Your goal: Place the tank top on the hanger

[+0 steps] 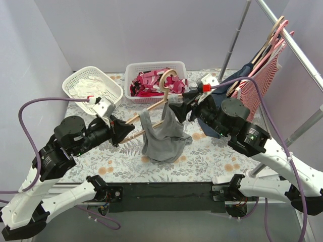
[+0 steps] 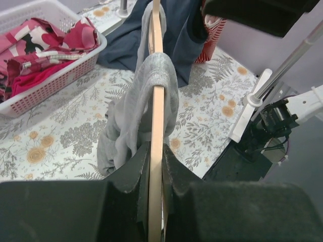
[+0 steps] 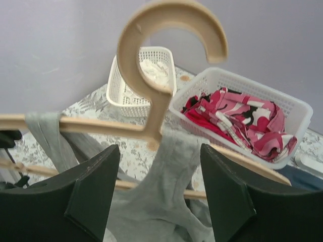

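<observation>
The tan hanger (image 1: 165,84) is held above the table, hook up and tilted. My left gripper (image 1: 126,132) is shut on its left arm end; in the left wrist view the hanger (image 2: 157,116) runs edge-on between the closed fingers (image 2: 132,174). The grey tank top (image 1: 162,137) hangs from it, hem on the table. One strap (image 3: 43,123) lies over the left arm. The other bunches beside the hanger's neck (image 3: 181,151). My right gripper (image 1: 182,108) is open, its fingers (image 3: 96,186) spread either side of that strap, just below the hook (image 3: 151,60).
A white basket (image 1: 132,66) of red and pink clothes stands behind the hanger. A smaller white basket (image 1: 68,88) is at the back left. At the right, a metal rack (image 1: 298,50) carries pink hangers, a striped top (image 1: 262,83) and a navy garment (image 1: 243,74).
</observation>
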{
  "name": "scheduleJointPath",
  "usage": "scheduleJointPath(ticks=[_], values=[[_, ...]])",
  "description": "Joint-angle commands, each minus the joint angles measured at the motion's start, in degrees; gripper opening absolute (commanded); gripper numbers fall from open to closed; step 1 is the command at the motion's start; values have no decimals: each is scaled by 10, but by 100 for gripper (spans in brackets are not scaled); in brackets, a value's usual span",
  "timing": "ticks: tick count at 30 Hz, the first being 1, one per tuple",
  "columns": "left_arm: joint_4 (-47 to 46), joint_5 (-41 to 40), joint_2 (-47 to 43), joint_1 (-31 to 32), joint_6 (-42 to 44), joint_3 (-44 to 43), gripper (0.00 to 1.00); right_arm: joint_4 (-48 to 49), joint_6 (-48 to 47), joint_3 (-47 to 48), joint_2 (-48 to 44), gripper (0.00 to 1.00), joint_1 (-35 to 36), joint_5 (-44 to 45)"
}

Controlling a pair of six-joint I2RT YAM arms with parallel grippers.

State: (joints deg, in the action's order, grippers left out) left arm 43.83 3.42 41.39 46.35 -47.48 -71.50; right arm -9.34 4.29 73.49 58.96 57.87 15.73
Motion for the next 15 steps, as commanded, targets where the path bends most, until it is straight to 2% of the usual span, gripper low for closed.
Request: scheduleJointPath(ticks=[1,3,10,15], values=[[-48,-7,-16,-1,1,0,0,11,-1,-66,-41,73,0,-18],[-51,-10,-27,-1,0,1,0,13,11,-89,-46,73,-18,-31],[-54,-7,-42,-1,-1,8,0,66,45,-116,-28,70,-101,-205],[-63,-5,-58,-1,-7,15,0,87,72,-111,-5,70,-148,-249]])
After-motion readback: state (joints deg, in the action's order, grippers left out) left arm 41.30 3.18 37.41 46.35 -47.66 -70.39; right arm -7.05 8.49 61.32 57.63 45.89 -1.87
